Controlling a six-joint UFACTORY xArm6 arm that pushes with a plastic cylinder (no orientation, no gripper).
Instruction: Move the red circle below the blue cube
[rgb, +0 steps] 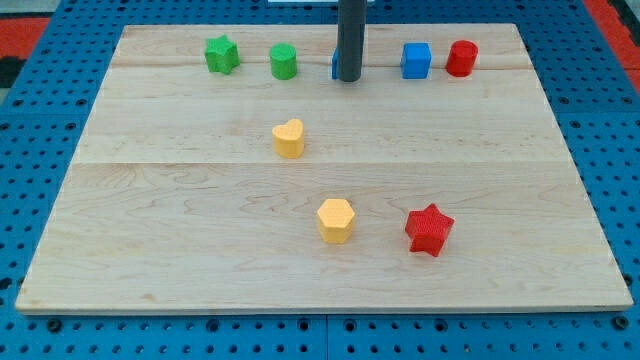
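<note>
The red circle (462, 57), a short red cylinder, stands near the view's top right, a small gap away from the right side of the blue cube (416, 60). My tip (348, 78) is at the view's top centre, about 70 px left of the blue cube and farther from the red circle. The rod hides most of another blue block (335, 65), whose shape I cannot make out.
A green star (222, 54) and a green cylinder (284, 61) sit at the top left. A yellow heart (289, 138) is at centre, a yellow hexagon (336, 220) and a red star (429, 229) lower down. The wooden board (150, 200) lies on a blue pegboard.
</note>
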